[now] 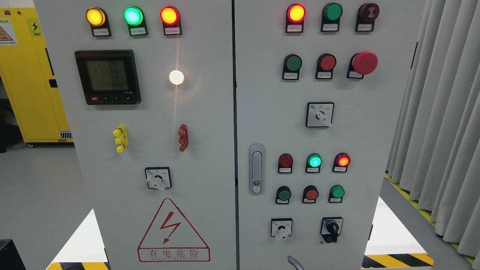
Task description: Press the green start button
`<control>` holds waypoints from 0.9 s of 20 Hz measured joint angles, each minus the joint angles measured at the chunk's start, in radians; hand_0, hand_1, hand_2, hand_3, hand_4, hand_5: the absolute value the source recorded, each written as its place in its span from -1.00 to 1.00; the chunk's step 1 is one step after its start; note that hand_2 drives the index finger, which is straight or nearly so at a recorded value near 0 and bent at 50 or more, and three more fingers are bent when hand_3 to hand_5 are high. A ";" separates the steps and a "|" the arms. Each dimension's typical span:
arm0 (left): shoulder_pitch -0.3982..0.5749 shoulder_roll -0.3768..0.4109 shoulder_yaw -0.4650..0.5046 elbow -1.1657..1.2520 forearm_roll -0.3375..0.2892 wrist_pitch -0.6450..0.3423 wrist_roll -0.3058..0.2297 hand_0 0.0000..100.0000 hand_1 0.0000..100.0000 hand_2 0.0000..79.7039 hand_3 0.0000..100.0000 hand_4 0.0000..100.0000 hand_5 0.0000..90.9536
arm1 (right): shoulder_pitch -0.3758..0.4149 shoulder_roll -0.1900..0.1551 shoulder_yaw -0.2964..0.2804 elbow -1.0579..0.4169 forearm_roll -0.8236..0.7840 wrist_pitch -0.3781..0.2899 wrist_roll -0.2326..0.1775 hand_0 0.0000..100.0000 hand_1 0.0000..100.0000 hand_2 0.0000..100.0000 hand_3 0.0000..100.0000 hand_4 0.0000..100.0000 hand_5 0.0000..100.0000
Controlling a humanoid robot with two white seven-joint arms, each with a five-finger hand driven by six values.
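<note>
I can't tell either hand's state since neither is in view, so nothing is pressed yet, and several round green push buttons (293,63) wait on the right grey cabinet door (375,112).

A round green push button (293,63), unlit in its black collar with a small label plate beneath, sits flush on the grey cabinet's right door, just left of a matching red button (327,62).
</note>
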 measured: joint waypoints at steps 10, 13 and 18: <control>0.000 0.000 0.000 0.000 0.000 0.000 0.000 -0.76 0.11 -1.00 -1.00 -1.00 -1.00 | -0.138 -0.003 -0.057 0.004 0.244 0.095 0.006 0.24 0.96 -1.00 0.78 0.93 0.99; 0.000 0.000 0.000 0.000 0.000 0.000 0.000 -0.76 0.11 -1.00 -1.00 -1.00 -1.00 | -0.179 -0.003 -0.065 0.008 0.288 0.104 0.010 0.26 0.97 -1.00 0.79 0.93 0.99; 0.000 0.000 0.000 0.000 0.000 0.000 0.000 -0.76 0.11 -1.00 -1.00 -1.00 -1.00 | -0.220 -0.004 -0.074 0.013 0.333 0.118 0.022 0.29 0.97 -1.00 0.79 0.93 0.99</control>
